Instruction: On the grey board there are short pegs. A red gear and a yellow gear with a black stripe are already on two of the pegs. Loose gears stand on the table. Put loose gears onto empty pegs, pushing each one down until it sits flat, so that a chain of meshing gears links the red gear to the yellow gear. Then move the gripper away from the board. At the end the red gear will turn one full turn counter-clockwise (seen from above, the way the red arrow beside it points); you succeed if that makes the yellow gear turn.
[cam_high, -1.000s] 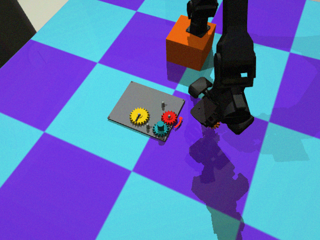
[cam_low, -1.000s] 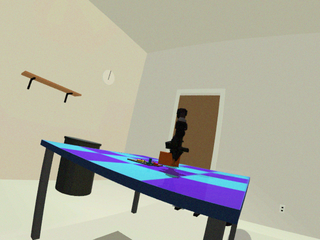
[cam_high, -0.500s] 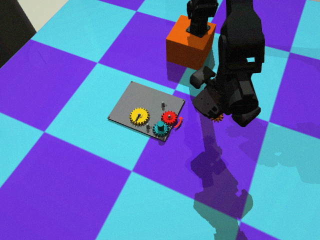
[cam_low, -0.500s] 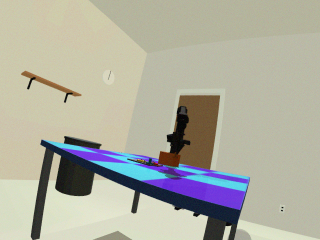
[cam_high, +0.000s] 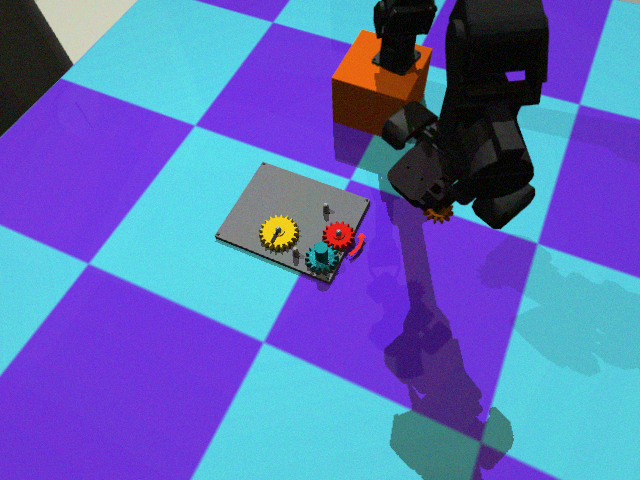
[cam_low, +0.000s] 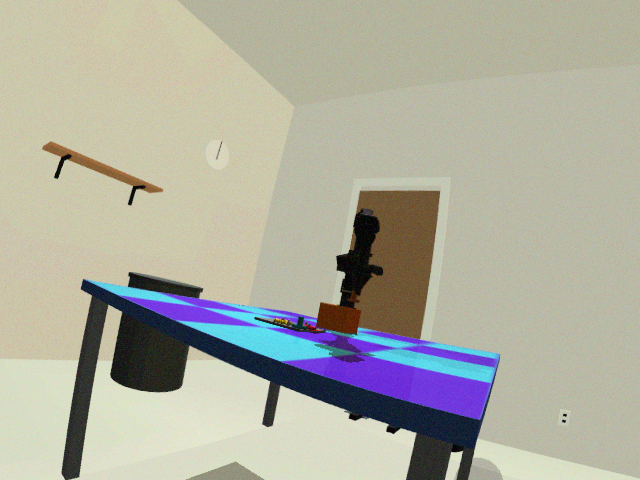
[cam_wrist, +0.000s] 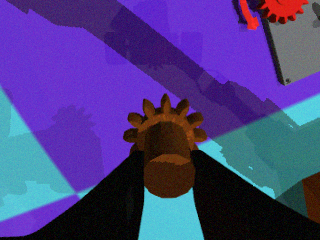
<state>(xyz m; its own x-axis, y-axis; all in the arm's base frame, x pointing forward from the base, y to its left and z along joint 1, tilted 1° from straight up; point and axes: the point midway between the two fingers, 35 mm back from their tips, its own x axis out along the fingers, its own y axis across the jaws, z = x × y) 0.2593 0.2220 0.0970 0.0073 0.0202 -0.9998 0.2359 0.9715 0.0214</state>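
Wrist view had my gripper (cam_high: 435, 202) (cam_low: 352, 295) (cam_wrist: 167, 160) pinched firmly on the orange gear (cam_high: 438, 213) (cam_low: 355, 297) (cam_wrist: 165, 117), up off the table (cam_high: 155, 372) (cam_low: 258, 355) (cam_wrist: 65, 65)! Well in from the table's edges lay the board (cam_high: 248, 201) (cam_low: 262, 320) (cam_wrist: 301, 55), teal gear (cam_high: 321, 258) (cam_low: 300, 322) beside red gear (cam_high: 338, 237) (cam_low: 311, 328) (cam_wrist: 283, 5), yellow gear (cam_high: 279, 233) (cam_low: 281, 321) apart, two pegs bare. I couldn't tell whether teal sat flat.

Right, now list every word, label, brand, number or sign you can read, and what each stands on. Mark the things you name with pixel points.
No words, labels, brands or numbers can be read in any view.
Only sign: a curved red arrow, no lettering, beside the red gear (cam_high: 345, 239) (cam_wrist: 284, 6).
Wall clock (cam_low: 217, 155): no numerals can be made out.
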